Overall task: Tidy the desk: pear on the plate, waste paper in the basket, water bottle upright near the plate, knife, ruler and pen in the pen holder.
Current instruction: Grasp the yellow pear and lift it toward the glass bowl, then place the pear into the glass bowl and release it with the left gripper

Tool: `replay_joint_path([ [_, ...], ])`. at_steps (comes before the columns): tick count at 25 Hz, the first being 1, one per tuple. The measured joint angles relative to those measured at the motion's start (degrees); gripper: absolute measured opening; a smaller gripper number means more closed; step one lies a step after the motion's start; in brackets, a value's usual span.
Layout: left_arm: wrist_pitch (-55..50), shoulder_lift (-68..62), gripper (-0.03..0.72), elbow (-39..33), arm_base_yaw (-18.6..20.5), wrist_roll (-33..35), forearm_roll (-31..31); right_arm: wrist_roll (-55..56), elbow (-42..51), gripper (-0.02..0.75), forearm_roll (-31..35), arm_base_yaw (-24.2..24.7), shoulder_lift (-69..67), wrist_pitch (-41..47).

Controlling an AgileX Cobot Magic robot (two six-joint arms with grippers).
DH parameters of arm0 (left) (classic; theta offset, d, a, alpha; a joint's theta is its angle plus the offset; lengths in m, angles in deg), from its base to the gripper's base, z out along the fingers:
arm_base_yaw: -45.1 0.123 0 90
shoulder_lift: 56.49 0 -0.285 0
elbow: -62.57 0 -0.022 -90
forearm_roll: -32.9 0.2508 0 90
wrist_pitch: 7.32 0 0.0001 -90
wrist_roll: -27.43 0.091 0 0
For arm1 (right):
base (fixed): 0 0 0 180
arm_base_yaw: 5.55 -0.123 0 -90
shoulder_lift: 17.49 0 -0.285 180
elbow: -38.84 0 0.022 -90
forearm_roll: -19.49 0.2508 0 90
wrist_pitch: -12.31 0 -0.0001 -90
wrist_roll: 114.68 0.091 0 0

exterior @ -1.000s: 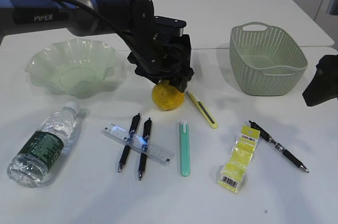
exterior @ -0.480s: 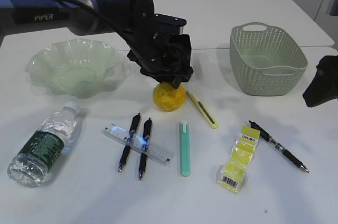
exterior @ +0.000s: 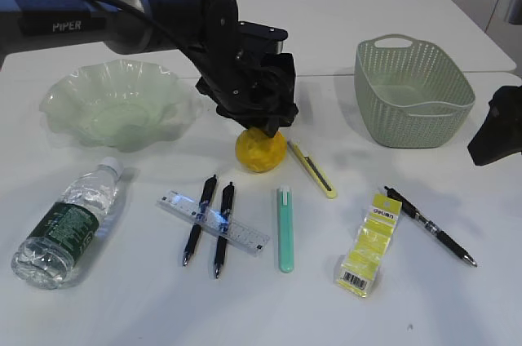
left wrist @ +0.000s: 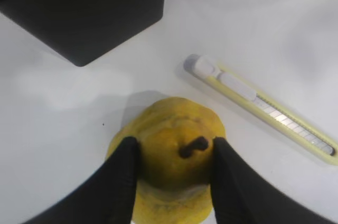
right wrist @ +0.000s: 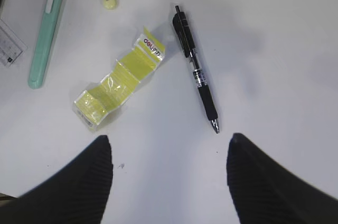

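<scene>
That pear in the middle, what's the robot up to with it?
The left gripper has its fingers on either side of the pear, which sits on the desk beside a yellow knife. The plate to the left is empty. The right gripper hangs open over a pen and a yellow packet. The bottle lies on its side.
</scene>
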Motion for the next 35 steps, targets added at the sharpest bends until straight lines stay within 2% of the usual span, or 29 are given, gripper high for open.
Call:
replay_joint_path([
  [16,-4.1,7.8,0.27,0.0,0.0,0.0,5.9,0.0,0.0,0.501,-0.3,0.0,0.0,0.0],
  [22,-5.0,12.9,0.271,0.0,0.7,-2.2,12.0,0.0,0.0,0.501,-0.3,0.0,0.0,0.0],
  [26,-5.4,14.8,0.271,0.0,4.1,-4.5,13.9,0.0,0.0,0.501,-0.3,0.0,0.0,0.0],
  [35,-3.0,15.1,0.272,0.0,17.5,-4.7,13.6,0.0,0.0,0.501,-0.4,0.0,0.0,0.0],
])
